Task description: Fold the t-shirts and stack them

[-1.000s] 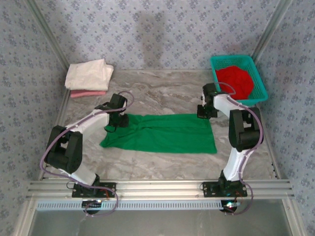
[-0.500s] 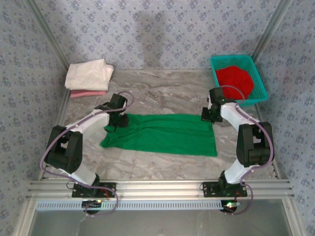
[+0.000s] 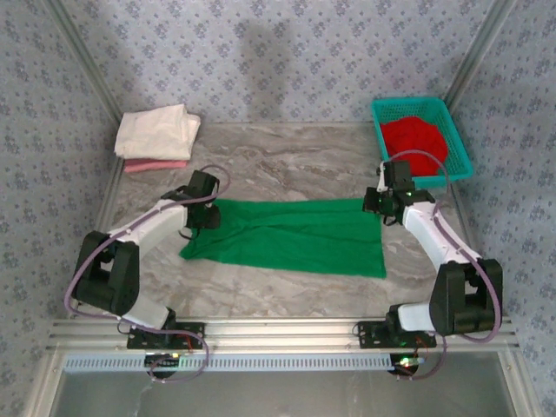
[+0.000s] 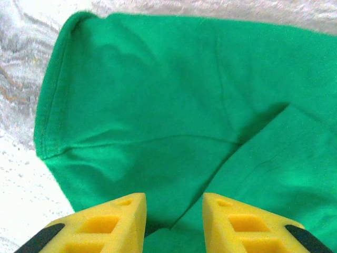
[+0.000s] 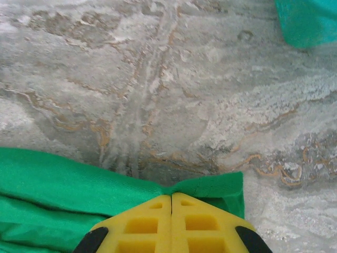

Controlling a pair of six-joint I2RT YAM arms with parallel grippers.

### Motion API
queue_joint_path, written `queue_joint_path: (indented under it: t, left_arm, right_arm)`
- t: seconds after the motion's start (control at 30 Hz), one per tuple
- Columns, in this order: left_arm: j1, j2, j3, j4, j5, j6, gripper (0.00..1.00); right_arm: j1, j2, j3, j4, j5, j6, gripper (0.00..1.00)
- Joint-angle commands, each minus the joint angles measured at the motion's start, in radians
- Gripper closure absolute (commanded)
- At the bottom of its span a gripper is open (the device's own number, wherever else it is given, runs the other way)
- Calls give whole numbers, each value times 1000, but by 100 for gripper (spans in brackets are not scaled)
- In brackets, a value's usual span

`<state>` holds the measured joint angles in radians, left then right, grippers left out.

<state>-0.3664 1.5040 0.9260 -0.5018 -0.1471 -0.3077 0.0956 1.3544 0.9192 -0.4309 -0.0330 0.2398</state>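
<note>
Currently the green shirt point(image 3: 287, 236) lies flat on the tabletop point(image 3: 295, 165), mid-way between the arms, long side running left to right. The red shirt point(image 3: 415, 139) sits in the basket point(image 3: 460, 165) at the far right. The cream shirt point(image 3: 158, 130) rests on the pink shirt point(image 3: 156, 165) at the far left corner.

Right claw point(image 5: 171, 203): jaws fully together at the green shirt's far right corner, apparently pinching the hem edge. Left claw point(image 4: 172, 203): jaws narrowly parted over the far left end, above a diagonal crease; no cloth is clamped between them.

Hazards from this state:
- The right pinch sits at the very edge of the cloth. A pull may slip the hem free.
- If the right arm moves before the left claw closes, the green shirt will drag sideways and the fold will skew.
- Closing the left claw on the crease may catch one layer only, so the lower layer stays behind and bunches.
</note>
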Motion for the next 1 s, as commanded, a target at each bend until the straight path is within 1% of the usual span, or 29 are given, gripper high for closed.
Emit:
queue_joint_path:
  t: [0.0,0.03,0.07,0.1,0.13,0.23,0.37,0.43,0.47,0.5,0.53,0.57,0.67,0.73,0.77,0.9,0.97]
  left_arm:
    - [4,-28,-5,-6,-12,-23,68]
    - [4,-30,-9,-7,-9,-22,68]
    - [4,-30,-10,-12,-10,-23,68]
    - [4,-32,-12,-18,-11,-24,65]
    - [4,-32,-13,-21,-8,-23,63]
    - [4,-23,-11,-22,12,-12,62]
    - [-5,4,4,-33,14,-11,61]
    - [-9,6,6,-28,14,-8,60]
    - [-13,9,9,-25,16,-1,57]
    - [-17,13,14,-21,24,7,53]
    - [-21,21,22,-23,32,15,52]
    - [-27,31,33,-29,32,19,52]
    - [-56,58,59,-45,21,39,52]
    - [-75,71,71,-62,-3,42,51]
    - [-82,74,71,-63,-13,44,48]
    - [-85,96,60,-50,-16,36,48]
    - [-85,105,67,-52,-16,33,48]
  right_arm:
    - [-10,17,-14,-24,43,33,95]
    - [-10,14,-18,-26,50,38,93]
    - [-9,12,-17,-36,61,46,86]
    - [-10,12,-15,-46,72,52,74]
    - [-9,11,-16,-47,74,56,70]
    - [-2,15,-25,-24,70,64,69]
    - [4,76,10,-64,91,91,65]
    - [14,117,27,-58,48,74,66]
    - [21,146,41,-55,25,58,66]
    - [30,183,67,-63,16,46,63]
    - [38,219,95,-76,25,38,57]
    - [42,266,128,-100,41,38,55]
    - [40,358,187,-146,53,55,54]
    - [41,367,185,-125,83,69,53]
    - [39,368,177,-109,86,76,53]
    - [33,423,204,-94,72,47,55]
    - [33,446,221,-101,73,34,57]
